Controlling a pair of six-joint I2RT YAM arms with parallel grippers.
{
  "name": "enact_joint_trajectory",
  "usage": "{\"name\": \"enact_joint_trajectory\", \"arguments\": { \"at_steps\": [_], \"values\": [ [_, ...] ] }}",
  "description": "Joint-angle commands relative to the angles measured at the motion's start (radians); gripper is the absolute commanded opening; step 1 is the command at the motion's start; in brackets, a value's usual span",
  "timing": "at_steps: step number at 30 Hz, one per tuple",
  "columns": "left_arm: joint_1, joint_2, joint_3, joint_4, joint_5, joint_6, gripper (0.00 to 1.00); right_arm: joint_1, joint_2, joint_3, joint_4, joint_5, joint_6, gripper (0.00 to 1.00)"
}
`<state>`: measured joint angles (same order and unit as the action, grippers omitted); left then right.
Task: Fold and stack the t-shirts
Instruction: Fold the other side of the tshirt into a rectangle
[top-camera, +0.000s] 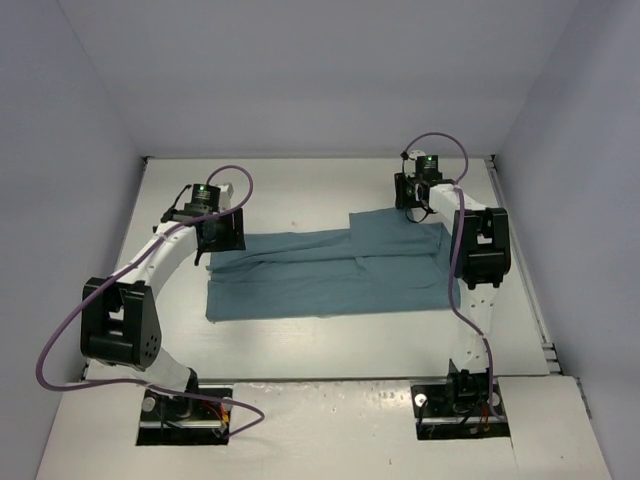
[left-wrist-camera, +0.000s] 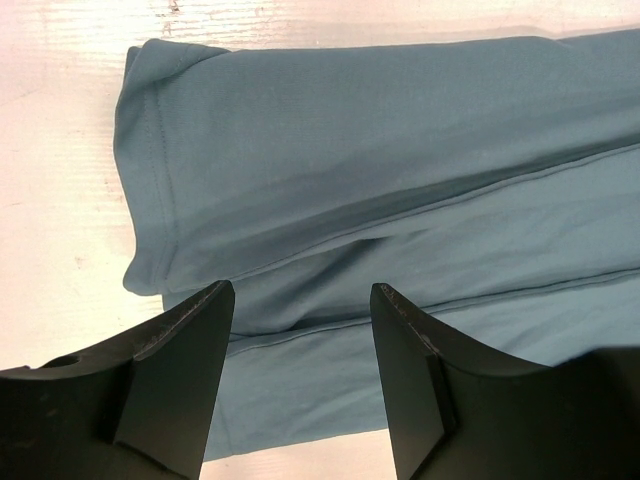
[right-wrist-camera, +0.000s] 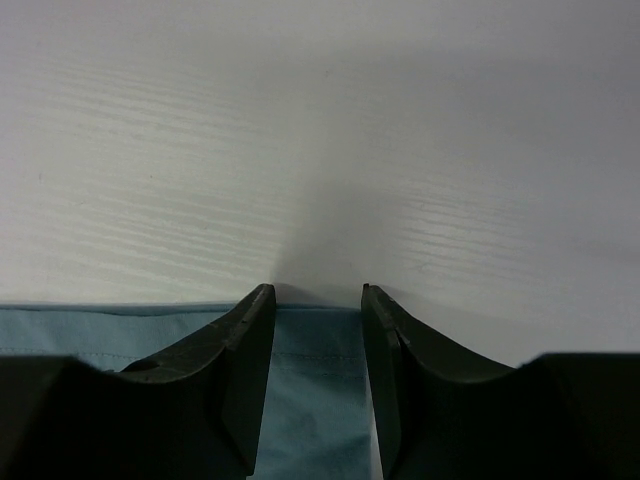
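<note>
Now, on your worktop (top-camera: 300, 190) the t-shirt (top-camera: 330, 275) lies flat as a long folded band across the middle, running left to right, with a narrower flap reaching farther back at its right end. Your left claw (left-wrist-camera: 300, 290) hangs over the band's left end, jaws apart and gripping nothing. Farther back, your right claw (right-wrist-camera: 318, 292) sits at the flap's far edge, jaws parted, with the cloth lying flat between them, not pinched.
</note>
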<state>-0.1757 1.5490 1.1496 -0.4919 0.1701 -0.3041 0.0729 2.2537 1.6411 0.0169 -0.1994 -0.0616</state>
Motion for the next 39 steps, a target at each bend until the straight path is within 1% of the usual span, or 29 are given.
{"name": "enact_joint_trajectory", "arguments": {
  "at_steps": [1,3,8,10,13,17,23,31,35,39],
  "values": [
    [-0.007,-0.047,0.008,0.013,0.013,0.016,0.54,0.008,-0.063,-0.032,-0.054,0.032,-0.012,0.37],
    [-0.007,-0.047,0.007,0.015,0.011,0.016,0.54,0.010,-0.067,-0.040,-0.058,0.040,-0.015,0.33],
    [-0.007,-0.044,0.006,0.015,0.012,0.017,0.54,0.011,-0.070,-0.048,-0.062,0.038,-0.024,0.07],
    [-0.007,-0.043,0.008,0.015,0.011,0.017,0.54,0.013,-0.075,-0.043,-0.064,0.034,-0.026,0.00],
    [-0.007,-0.041,0.013,0.015,0.016,0.017,0.54,0.016,-0.097,-0.035,-0.068,0.009,-0.027,0.00],
    [-0.007,-0.043,0.030,0.013,0.017,0.021,0.54,0.021,-0.167,-0.051,-0.068,0.002,-0.020,0.00],
    [-0.007,-0.056,0.045,0.012,0.020,0.031,0.54,0.054,-0.318,-0.145,-0.069,0.005,0.002,0.00],
    [-0.007,-0.066,0.038,0.013,0.008,0.023,0.54,0.096,-0.571,-0.400,-0.068,0.030,0.054,0.00],
    [-0.007,-0.073,0.022,0.016,0.004,0.016,0.54,0.100,-0.700,-0.564,-0.068,0.072,0.124,0.00],
    [-0.007,-0.073,0.019,0.018,-0.006,0.011,0.54,0.100,-0.835,-0.694,-0.068,0.093,0.194,0.00]
  ]
}}
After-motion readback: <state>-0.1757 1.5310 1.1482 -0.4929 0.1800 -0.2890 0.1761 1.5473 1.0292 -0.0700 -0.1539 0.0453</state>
